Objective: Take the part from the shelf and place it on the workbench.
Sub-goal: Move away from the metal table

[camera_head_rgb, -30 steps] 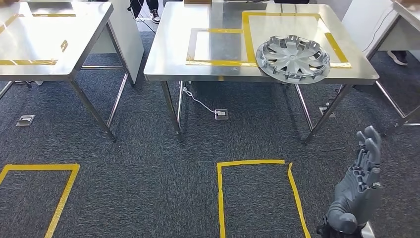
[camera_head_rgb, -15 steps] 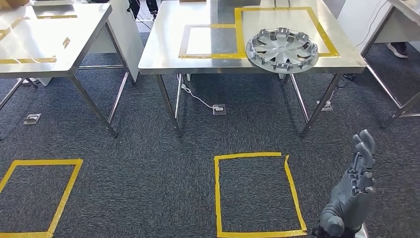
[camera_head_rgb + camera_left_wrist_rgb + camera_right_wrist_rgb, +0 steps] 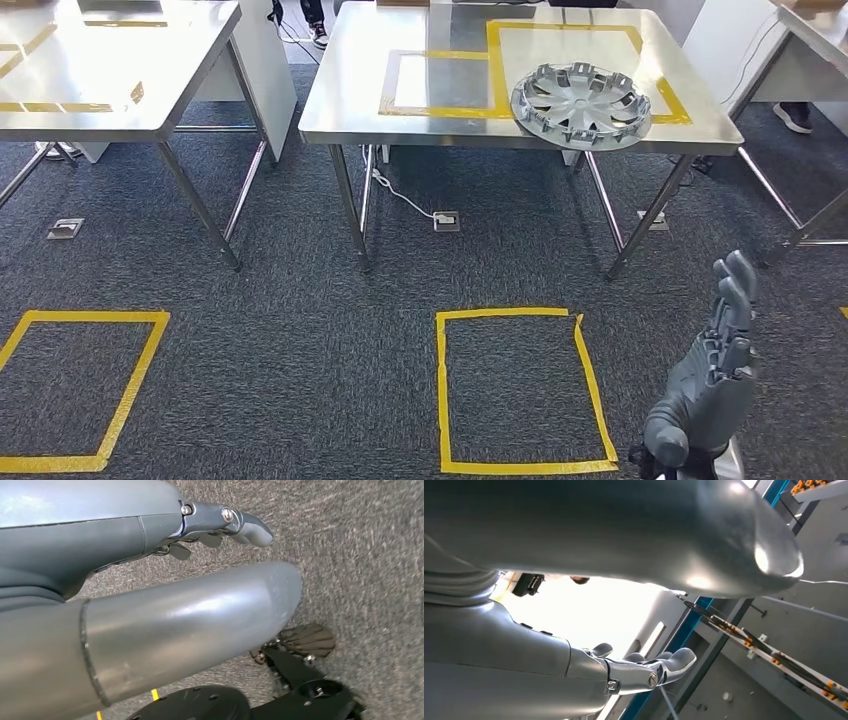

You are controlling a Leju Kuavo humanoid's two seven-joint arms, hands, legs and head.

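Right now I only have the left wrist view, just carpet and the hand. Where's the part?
Observer: The silver wheel cover lies on the steel table ahead, close to its near edge, and nothing is holding it.
Operator: Inside the tape mark?
Observer: Mostly. It overlaps the near strip of the yellow tape outline on the tabletop.
Operator: Right hand carrying anything?
Observer: No. The right hand is low over the carpet, and its fingers are stretched out with nothing in them.
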